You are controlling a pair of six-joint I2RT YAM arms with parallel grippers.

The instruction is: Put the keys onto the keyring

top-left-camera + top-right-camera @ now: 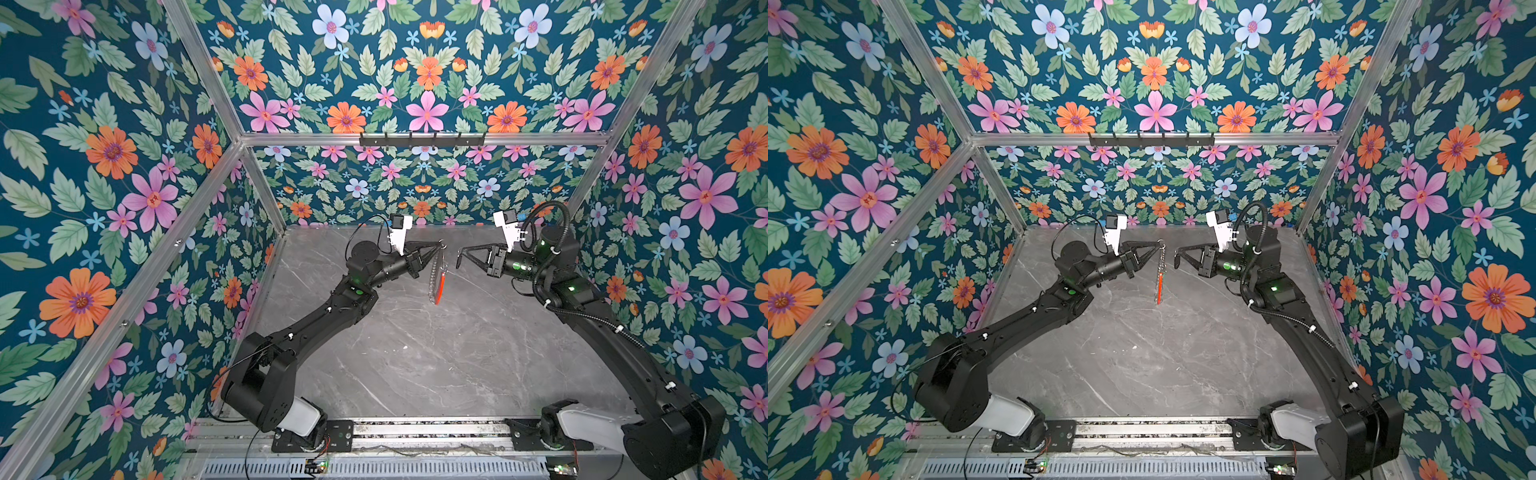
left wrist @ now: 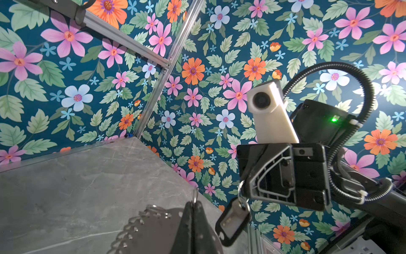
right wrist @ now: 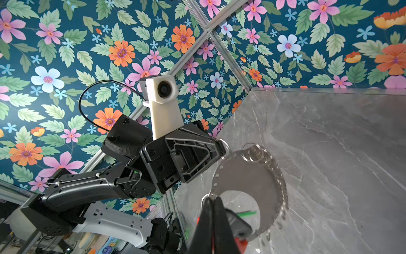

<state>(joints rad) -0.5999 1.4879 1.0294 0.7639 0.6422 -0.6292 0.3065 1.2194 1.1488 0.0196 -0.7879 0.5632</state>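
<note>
My left gripper [image 1: 441,244] was pinched shut on 1 split ring [image 3: 226,144] of the keyring [image 1: 437,282], which hung above the table [image 1: 415,365] near its back edge. My right gripper [image 1: 459,254], just beside it, was clamped on the black-fob key [image 2: 232,222].

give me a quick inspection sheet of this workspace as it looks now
surface: grey marble tabletop, bare.
job's things: keyring hangs edge-on in a top view; black-fob key dangles; no other key made out.
clutter: nothing seen.
grippers: left gripper shut on one of the keyring's small split rings; right gripper shut on the black-fob key's ring.
cables: corrugated conduit loops over the right arm; thin cable at the left wrist.
surroundings: floral walls, aluminium frame, black hook rail.
</note>
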